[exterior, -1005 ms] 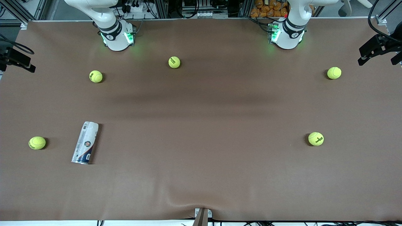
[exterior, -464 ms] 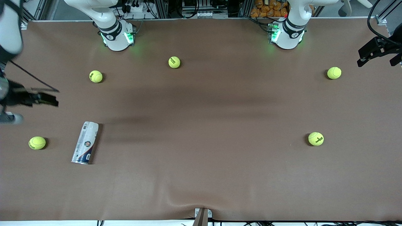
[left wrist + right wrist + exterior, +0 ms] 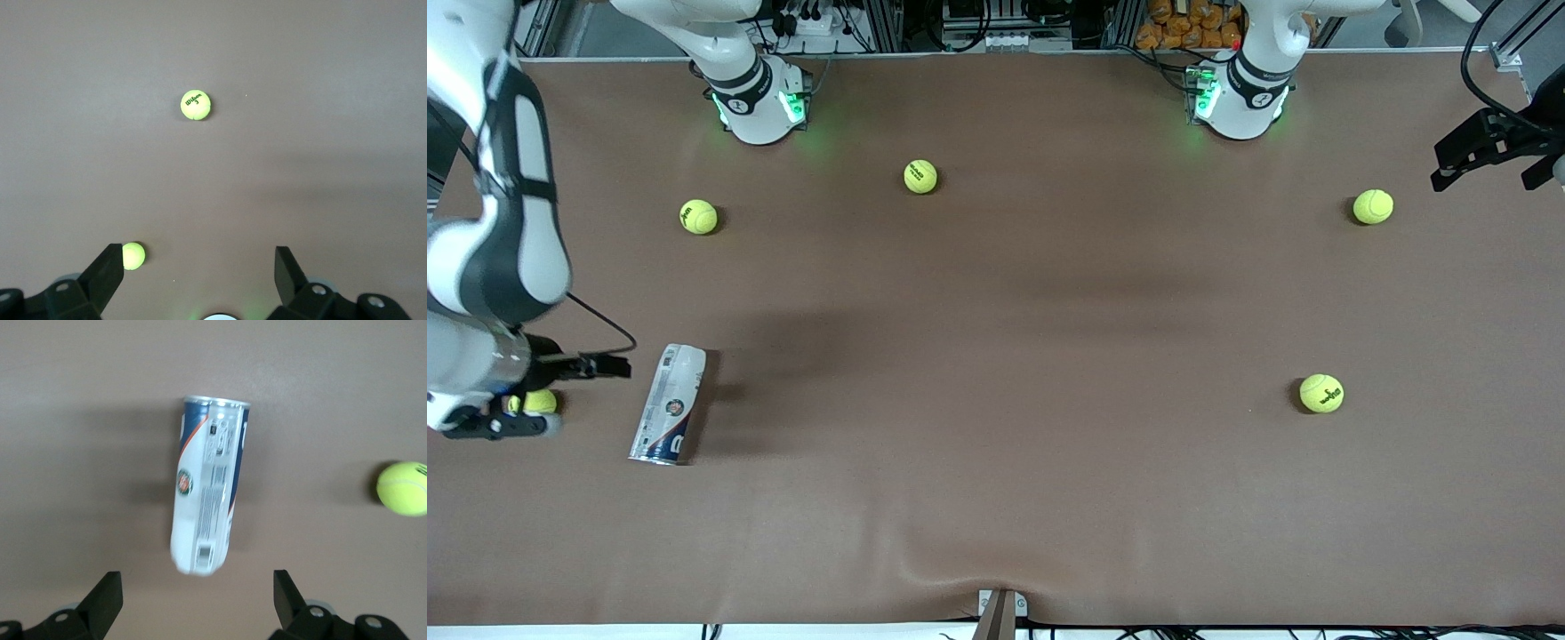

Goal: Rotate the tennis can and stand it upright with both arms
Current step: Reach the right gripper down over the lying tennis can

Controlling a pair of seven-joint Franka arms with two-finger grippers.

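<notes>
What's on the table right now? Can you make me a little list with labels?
tennis can: lying on its side on the brown table, toward the right arm's end, untouched
tennis balls: five on the table; one beside the can, partly hidden by the right arm
right tool: open, in the air near the can, holding nothing
left tool: open, empty, in the air at the left arm's end of the table
can upright: not yet

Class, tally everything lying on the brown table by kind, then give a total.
Tennis balls: 5
Tennis can: 1
Total: 6
</notes>
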